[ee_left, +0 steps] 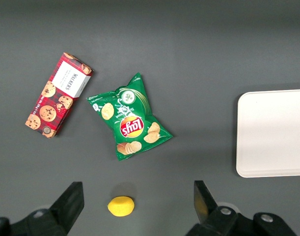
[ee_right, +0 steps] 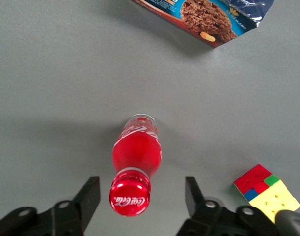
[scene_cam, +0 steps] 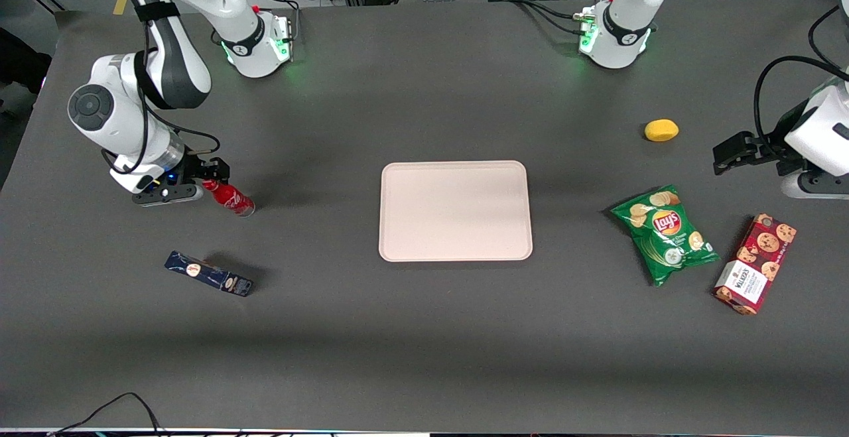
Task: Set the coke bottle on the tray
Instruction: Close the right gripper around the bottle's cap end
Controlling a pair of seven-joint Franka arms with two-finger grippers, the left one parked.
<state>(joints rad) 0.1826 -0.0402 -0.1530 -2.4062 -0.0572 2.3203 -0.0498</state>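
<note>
The coke bottle (scene_cam: 230,199) is a small red bottle with a red cap and stands on the grey table toward the working arm's end. In the right wrist view the coke bottle (ee_right: 136,152) is seen from above, base on the table. My right gripper (scene_cam: 213,177) is just above it. In that view the gripper (ee_right: 141,188) is open, with its fingers (ee_right: 92,192) either side of the cap and not touching it. The pale pinkish tray (scene_cam: 455,210) lies empty mid-table, well apart from the bottle; one end shows in the left wrist view (ee_left: 272,132).
A dark blue cookie box (scene_cam: 208,274) lies nearer the front camera than the bottle and also shows in the right wrist view (ee_right: 204,17). A colour cube (ee_right: 262,192) sits beside the gripper. A Lay's bag (scene_cam: 664,233), a red biscuit box (scene_cam: 756,263) and a yellow lemon (scene_cam: 661,130) lie toward the parked arm's end.
</note>
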